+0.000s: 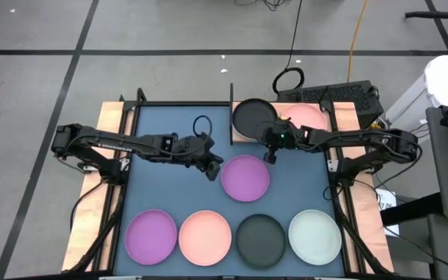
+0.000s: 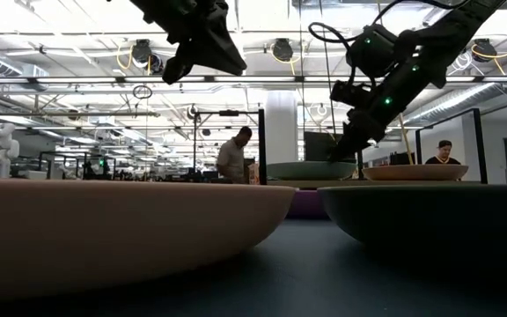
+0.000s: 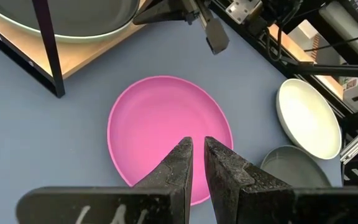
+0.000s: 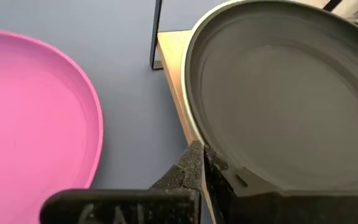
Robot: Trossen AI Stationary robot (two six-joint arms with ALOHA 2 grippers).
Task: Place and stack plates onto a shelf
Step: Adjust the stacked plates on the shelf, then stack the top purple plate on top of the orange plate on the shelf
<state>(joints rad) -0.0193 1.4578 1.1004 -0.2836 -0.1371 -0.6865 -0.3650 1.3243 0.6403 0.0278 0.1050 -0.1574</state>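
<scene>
My overhead view is evenly lit and sharp. Low down, bright ceiling lamps glare across the upper frame, leaving my arms silhouetted and the foreground plates [image 2: 121, 229] blurred.

A large open robotics lab or workshop: exposed ceiling pipes and ducts [image 2: 280, 48], strip lights, rows of black-framed work stations, 2 people [image 2: 232, 157] in the background, a white robot figure [image 2: 0, 145], cables on the floor [image 1: 288, 80].
</scene>
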